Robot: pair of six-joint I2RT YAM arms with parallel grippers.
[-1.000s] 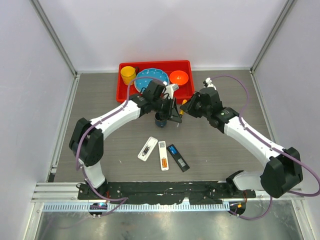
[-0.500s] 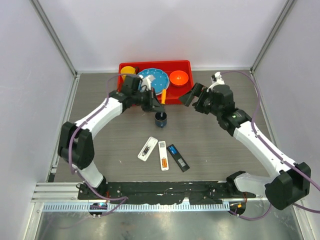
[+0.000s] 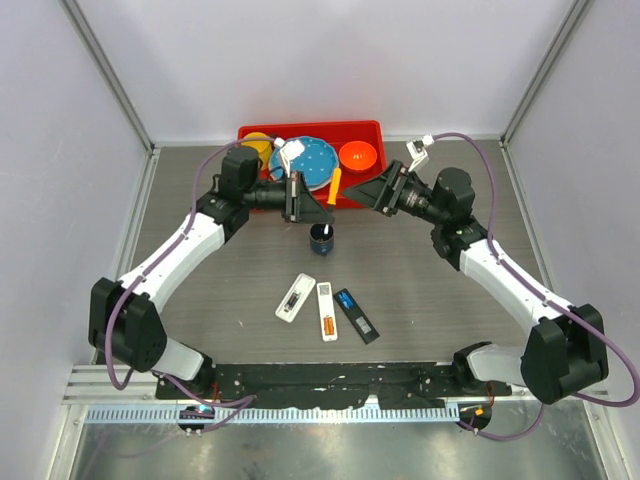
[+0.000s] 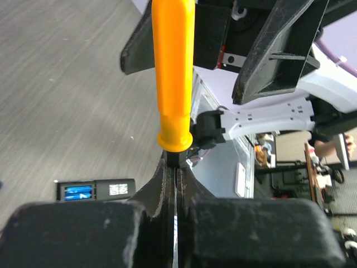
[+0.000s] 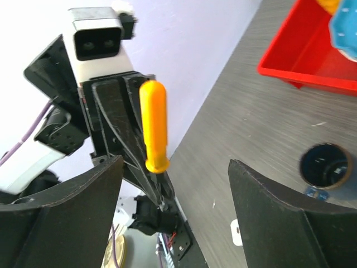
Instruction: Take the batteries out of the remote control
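Batteries (image 3: 328, 325) sit in remotes (image 3: 294, 300) near the cup (image 3: 321, 239); your left tool (image 4: 175, 178) clenches the screwdriver (image 4: 173, 72) (right tool (image 3: 358, 191) released).

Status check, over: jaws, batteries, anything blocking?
Left gripper: jaws shut on screwdriver shaft; right gripper: jaws open, facing its handle. Batteries seated in remotes, untouched. Dark cup stands clear beyond them.

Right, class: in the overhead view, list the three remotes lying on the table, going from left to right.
first white remote → second white remote, orange battery inside → black remote, blue battery inside.
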